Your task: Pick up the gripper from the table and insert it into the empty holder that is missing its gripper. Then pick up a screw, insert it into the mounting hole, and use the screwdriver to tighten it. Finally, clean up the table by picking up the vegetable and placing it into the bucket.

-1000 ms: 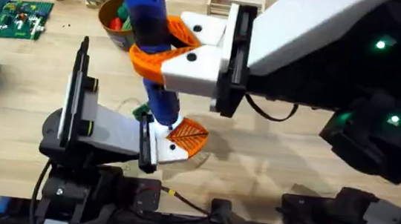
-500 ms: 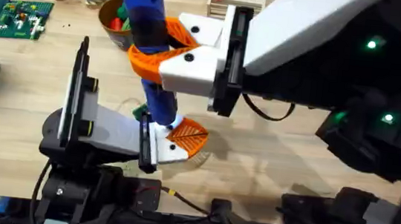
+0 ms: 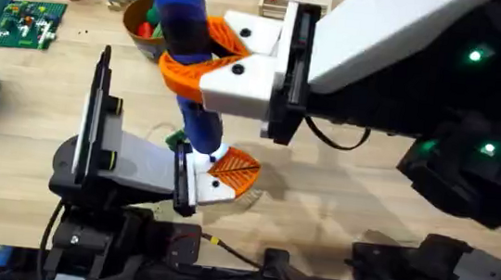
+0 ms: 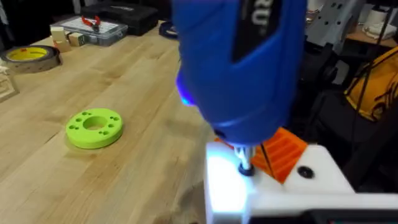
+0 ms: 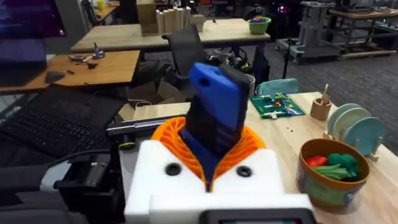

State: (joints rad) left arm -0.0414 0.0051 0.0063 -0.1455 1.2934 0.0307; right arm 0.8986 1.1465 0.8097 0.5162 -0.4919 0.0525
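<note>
Holder (image 3: 198, 174) on the left arm sits nearest, orange gripper (image 3: 234, 169) seated in it. Bit tip presses down onto the holder. Screwdriver (image 3: 185, 49) leans toward eleven o'clock, clamped in the right gripper (image 3: 205, 61). Bucket (image 3: 139, 24) lies beyond.

The screwdriver (image 4: 239, 62) has a glossy blue plastic body and a thin shiny metal bit. Below it, the holder (image 4: 273, 190) is smooth matt white plastic, with the ribbed orange plastic gripper (image 4: 283, 152) on it. Beside them the table (image 4: 56, 174) is pale wood with visible grain.
</note>
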